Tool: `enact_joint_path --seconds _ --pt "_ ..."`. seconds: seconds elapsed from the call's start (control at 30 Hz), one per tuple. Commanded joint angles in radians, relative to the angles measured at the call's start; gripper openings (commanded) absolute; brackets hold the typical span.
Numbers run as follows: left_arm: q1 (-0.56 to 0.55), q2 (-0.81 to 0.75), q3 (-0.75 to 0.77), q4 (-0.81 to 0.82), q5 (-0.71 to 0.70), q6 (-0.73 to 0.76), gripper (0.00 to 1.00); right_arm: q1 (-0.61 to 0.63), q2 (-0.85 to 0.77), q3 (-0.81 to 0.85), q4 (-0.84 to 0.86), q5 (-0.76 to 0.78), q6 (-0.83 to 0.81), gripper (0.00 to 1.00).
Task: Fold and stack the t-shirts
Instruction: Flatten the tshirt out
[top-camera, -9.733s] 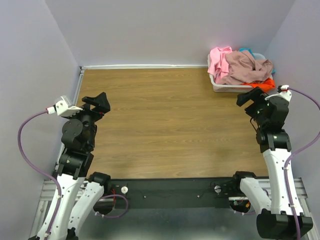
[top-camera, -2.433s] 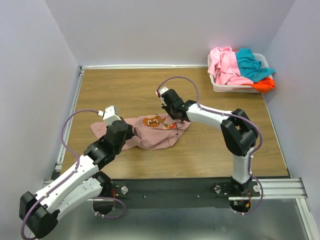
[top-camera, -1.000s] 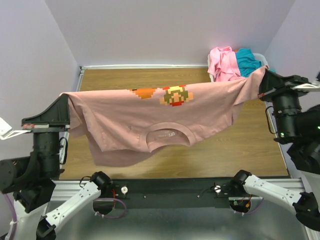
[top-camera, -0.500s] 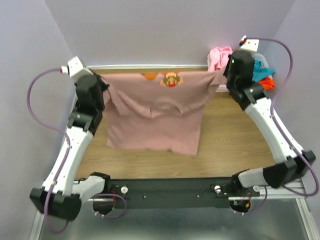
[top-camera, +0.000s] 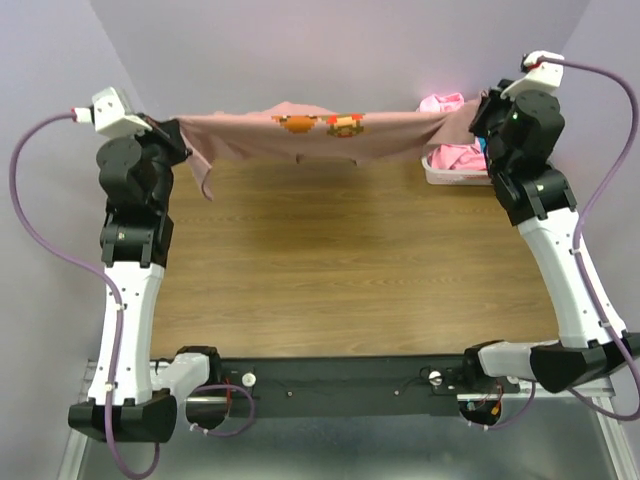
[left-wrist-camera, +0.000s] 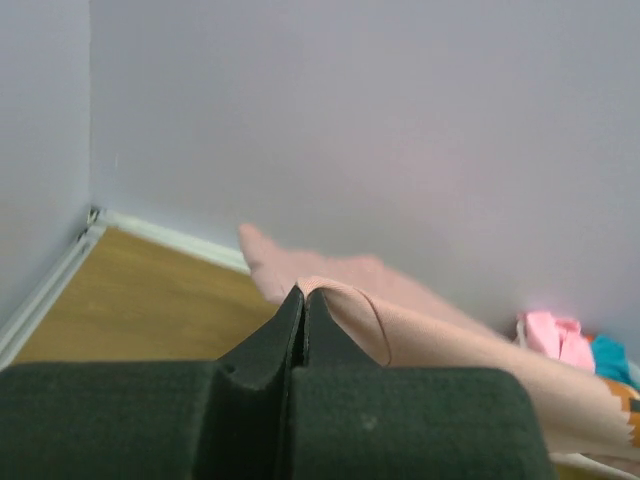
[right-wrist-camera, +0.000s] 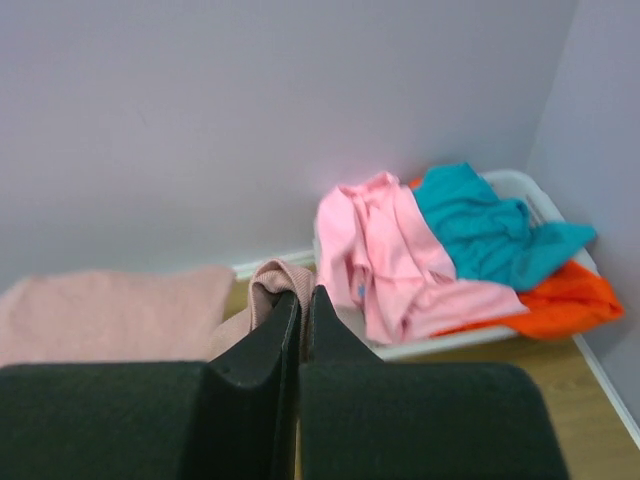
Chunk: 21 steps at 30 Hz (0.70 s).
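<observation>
The mauve-pink t-shirt (top-camera: 300, 138) with its pixel-figure print (top-camera: 322, 124) is stretched in the air along the far edge of the table. My left gripper (top-camera: 182, 130) is shut on its left end, and the cloth (left-wrist-camera: 450, 335) bunches at the fingertips (left-wrist-camera: 303, 292). My right gripper (top-camera: 478, 112) is shut on its right end, where a fold of the shirt (right-wrist-camera: 268, 282) sits pinched between the jaws (right-wrist-camera: 303, 292). Bright pink (right-wrist-camera: 380, 250), teal (right-wrist-camera: 485, 225) and orange-red (right-wrist-camera: 565, 300) t-shirts lie in the basket.
The white plastic basket (top-camera: 445, 174) stands at the far right corner, well below my right gripper, its rim (right-wrist-camera: 430, 346) far from the fingers. The back wall is right behind the held shirt. The wooden tabletop (top-camera: 340, 260) spreads out beneath both raised arms.
Both arms have carried the shirt farther back toward the wall and pulled it tighter. It now hangs much shorter over the table than half a second ago.
</observation>
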Motion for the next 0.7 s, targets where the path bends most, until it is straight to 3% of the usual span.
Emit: enact_joint_path --seconds 0.0,0.1,0.2,0.3,0.37,0.4,0.43,0.47,0.5,0.53,0.57,0.6,0.63,0.67 --pt "0.01 -0.053 -0.165 -0.084 -0.027 -0.036 0.0 -0.03 -0.067 -0.196 -0.062 0.008 -0.017 0.01" --pt "0.01 -0.1 -0.247 -0.144 -0.072 -0.072 0.0 -0.036 -0.118 -0.257 -0.103 0.015 -0.023 0.01" --pt "0.01 -0.125 -0.362 -0.054 -0.063 -0.077 0.0 -0.042 -0.114 -0.305 -0.125 0.006 -0.017 0.04" --pt "0.01 -0.027 -0.445 -0.012 -0.021 -0.089 0.0 -0.05 -0.068 -0.377 -0.123 -0.055 -0.009 0.06" --pt "0.01 0.051 -0.486 0.02 -0.018 -0.098 0.03 -0.054 0.047 -0.397 -0.123 -0.066 -0.01 0.08" --pt "0.01 0.138 -0.492 0.023 -0.011 -0.099 0.22 -0.062 0.09 -0.402 -0.123 -0.058 -0.01 0.09" --pt "0.01 0.178 -0.489 0.02 -0.009 -0.108 0.26 -0.065 0.191 -0.4 -0.125 -0.048 -0.003 0.09" --pt "0.012 0.214 -0.485 0.013 -0.01 -0.112 0.45 -0.068 0.23 -0.402 -0.125 -0.031 0.005 0.11" --pt "0.01 0.263 -0.486 0.019 0.0 -0.109 0.57 -0.074 0.271 -0.4 -0.125 -0.002 0.028 0.16" --pt "0.012 0.278 -0.486 0.023 0.002 -0.108 0.64 -0.077 0.302 -0.4 -0.125 0.011 0.04 0.42" --pt "0.01 0.286 -0.489 0.025 0.005 -0.117 0.71 -0.079 0.348 -0.402 -0.125 0.024 0.049 0.53" --pt "0.01 0.285 -0.494 0.025 0.015 -0.121 0.93 -0.079 0.36 -0.402 -0.125 0.035 0.061 0.57" --pt "0.01 0.28 -0.499 0.035 0.026 -0.12 0.98 -0.077 0.365 -0.402 -0.125 0.04 0.075 0.62" --pt "0.012 0.271 -0.505 0.04 0.045 -0.125 0.98 -0.08 0.362 -0.403 -0.125 0.051 0.086 0.8"
